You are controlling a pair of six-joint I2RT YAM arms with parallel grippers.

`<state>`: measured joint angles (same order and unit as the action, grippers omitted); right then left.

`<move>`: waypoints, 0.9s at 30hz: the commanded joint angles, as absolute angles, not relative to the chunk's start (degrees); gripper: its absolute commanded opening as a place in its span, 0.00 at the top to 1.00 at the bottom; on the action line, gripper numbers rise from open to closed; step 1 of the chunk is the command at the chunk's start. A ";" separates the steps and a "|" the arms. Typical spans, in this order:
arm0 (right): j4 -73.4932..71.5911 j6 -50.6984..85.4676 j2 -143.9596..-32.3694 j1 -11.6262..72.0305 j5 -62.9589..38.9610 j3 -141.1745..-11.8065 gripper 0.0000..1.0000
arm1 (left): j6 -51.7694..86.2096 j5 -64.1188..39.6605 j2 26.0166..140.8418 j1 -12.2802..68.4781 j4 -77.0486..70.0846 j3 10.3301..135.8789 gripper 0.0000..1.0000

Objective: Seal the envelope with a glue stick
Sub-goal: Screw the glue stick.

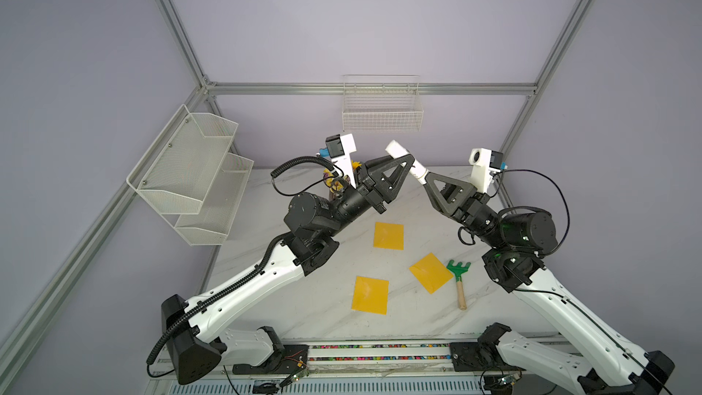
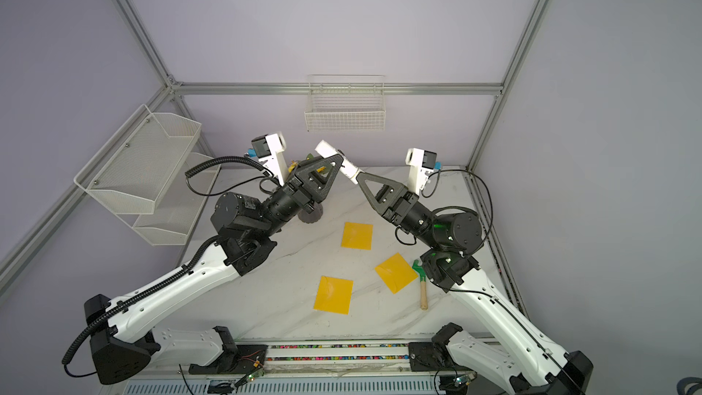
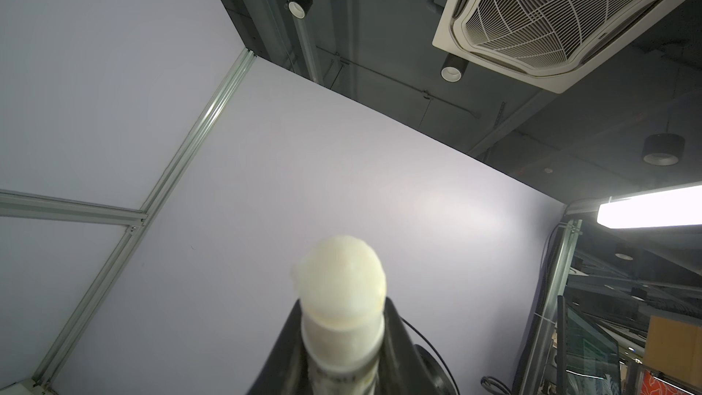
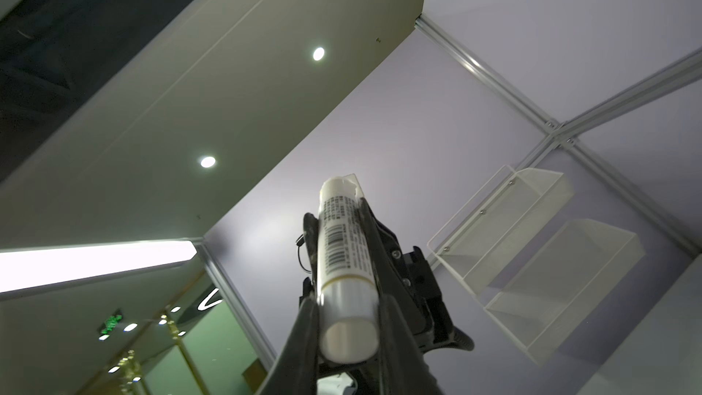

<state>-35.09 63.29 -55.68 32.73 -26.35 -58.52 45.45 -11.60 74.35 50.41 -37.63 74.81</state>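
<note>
Two end effectors, both mine, are clenched on the one glue stick (image 1: 418, 171). It hangs in the air over the far part of the desk (image 1: 323, 309), clear of the surface, and slants between the two arms. My left end effector (image 1: 404, 162) grasps the stick's farther part. In the left wrist view a rounded white end pokes out past the black fingers toward the ceiling. My right end effector (image 1: 426, 178) is closed on the nearer end. In the right wrist view my fingers (image 4: 395, 336) pinch a pale, smooth section just behind the flat white end face. Farther up the stick, a label with dark print and a barcode shows. The two end effectors sit close together along the stick, with only a short white stretch bare between them.

Three yellow envelopes lie flat on the desk below, apart from one another: the far envelope (image 1: 388, 235), the right envelope (image 1: 431, 272) and the near envelope (image 1: 370, 295). A green rake (image 1: 457, 279) with a wooden handle lies just beside the right envelope. A wire basket (image 1: 381, 115) hangs on the back wall, and a mesh shelf (image 1: 190, 176) hangs on the wall to my left.
</note>
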 commanded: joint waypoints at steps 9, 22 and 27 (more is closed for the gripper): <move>-32.70 -29.54 -56.72 32.87 -31.17 -61.61 1.00 | 50.74 -7.82 74.63 50.27 -41.92 73.52 1.00; -25.99 9.53 -51.93 32.87 -19.67 -64.38 0.50 | 50.83 -9.21 74.81 50.25 -42.03 74.43 1.00; -19.43 49.63 -52.41 32.87 -14.03 -65.72 0.49 | 48.97 -9.29 73.93 50.23 -40.90 74.43 1.00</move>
